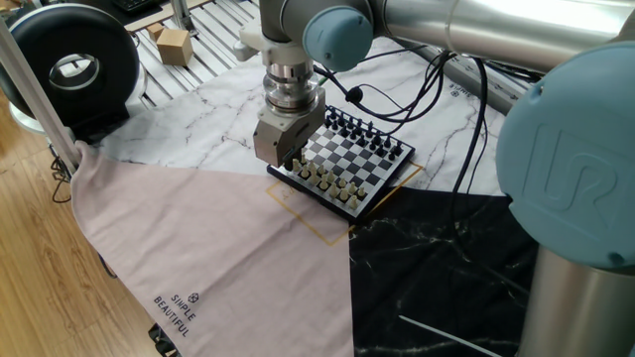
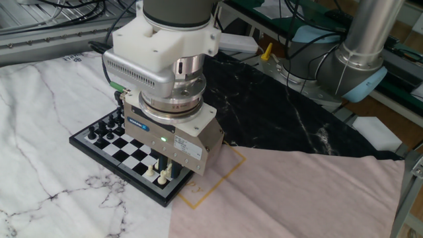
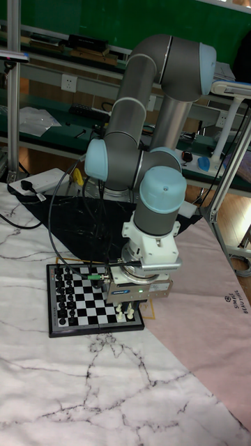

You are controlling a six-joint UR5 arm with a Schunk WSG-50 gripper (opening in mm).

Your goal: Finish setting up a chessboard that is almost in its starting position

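Over chessboard (image 2: 112,149) corner, fingers (image 2: 160,162), cream pieces (image 1: 327,179)

Glossy metal arm (image 3: 150,77), matt pink cloth (image 1: 208,248), marble-patterned sheet (image 3: 84,390), perhaps vinyl

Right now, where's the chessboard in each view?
One fixed view: chessboard centre, right of the gripper.
The other fixed view: left of centre, its near end under the gripper.
Tall fixed view: lower left.
Shared landmark: the gripper over the board's cream-piece end.

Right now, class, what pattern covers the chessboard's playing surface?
Black and white checks on the chessboard, clearest in one fixed view.
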